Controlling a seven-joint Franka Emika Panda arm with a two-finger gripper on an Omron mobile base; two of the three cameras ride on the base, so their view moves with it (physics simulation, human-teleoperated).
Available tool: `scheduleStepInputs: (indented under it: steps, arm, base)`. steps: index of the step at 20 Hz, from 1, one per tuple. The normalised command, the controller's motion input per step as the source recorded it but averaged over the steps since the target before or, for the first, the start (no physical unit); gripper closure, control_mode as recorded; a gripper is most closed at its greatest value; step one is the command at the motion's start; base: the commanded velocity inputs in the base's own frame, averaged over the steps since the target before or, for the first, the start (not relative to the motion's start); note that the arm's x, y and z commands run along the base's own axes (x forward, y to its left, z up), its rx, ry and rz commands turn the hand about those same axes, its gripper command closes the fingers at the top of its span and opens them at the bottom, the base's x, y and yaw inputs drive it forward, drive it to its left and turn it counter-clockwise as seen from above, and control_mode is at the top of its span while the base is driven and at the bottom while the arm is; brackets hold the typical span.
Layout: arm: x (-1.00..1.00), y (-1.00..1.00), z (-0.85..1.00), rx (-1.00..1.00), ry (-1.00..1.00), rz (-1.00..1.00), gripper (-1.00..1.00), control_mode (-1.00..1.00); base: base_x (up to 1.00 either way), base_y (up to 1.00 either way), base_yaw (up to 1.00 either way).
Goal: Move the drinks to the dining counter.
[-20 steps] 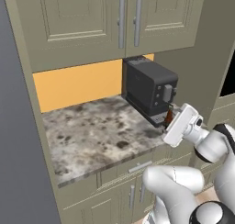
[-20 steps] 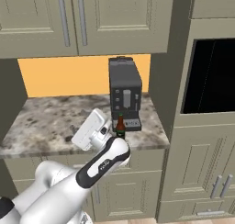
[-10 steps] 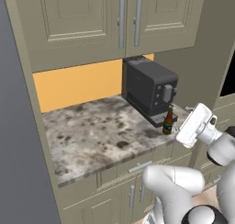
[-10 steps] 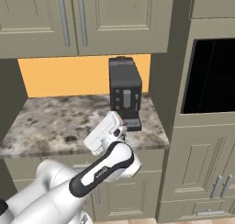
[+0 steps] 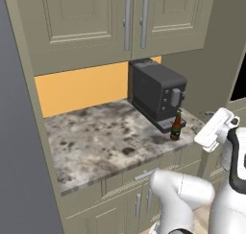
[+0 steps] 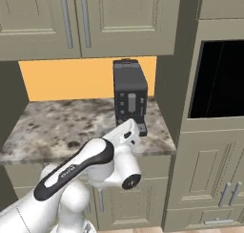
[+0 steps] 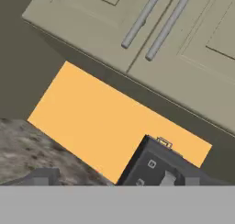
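Observation:
A short dark bottle with a green cap (image 5: 176, 126) stands upright on the speckled worktop (image 5: 103, 139), just in front of the coffee machine. My gripper (image 5: 212, 128) hangs to the bottle's right, past the worktop's front corner and apart from it. In the hand view its fingertips (image 7: 44, 176) stand wide apart with nothing between them, so the gripper (image 7: 118, 180) is open and looks up at the wall. In the right base view my arm (image 6: 102, 155) covers the bottle's place. The squat black bottle and the dining counter are out of view.
The black boxy coffee machine (image 5: 156, 94) (image 6: 129, 91) (image 7: 161, 165) sits at the worktop's right end against the orange backsplash (image 5: 81, 89). Beige wall cabinets (image 5: 127, 19) hang overhead. A tall unit with a dark oven opening (image 6: 221, 79) stands to the right.
My hand has drawn back to the right, away from the green-capped bottle it was close against a second ago. The bottle stays upright where it was.

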Motion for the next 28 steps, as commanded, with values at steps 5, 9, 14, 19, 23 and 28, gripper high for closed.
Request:
scheduleStepInputs:
  steps: [5, 9, 14, 19, 23, 28]
  arm:
    - [0.0, -0.01, 0.0, 0.01, 0.42, -0.22, -1.0, -1.0]
    - [0.0, 0.0, -0.21, 0.06, 0.11, -0.07, -1.0, -1.0]
    - [0.11, -0.05, -0.4, 0.15, 0.01, -0.04, -1.0, -1.0]
    - [0.39, -0.17, -0.32, 0.14, 0.0, -0.01, -1.0, -1.0]
    - [0.53, -0.06, -0.31, 0.06, 0.0, 0.0, -1.0, -1.0]
    - [0.52, 0.0, -0.46, 0.01, -0.01, 0.0, -1.0, -1.0]
  base:
    - [0.0, 0.0, 0.0]
    - [0.0, 0.0, 0.0]
    - [0.0, 0.0, 0.0]
    - [0.0, 0.0, 0.0]
    - [0.0, 0.0, 0.0]
    - [0.0, 0.0, 0.0]
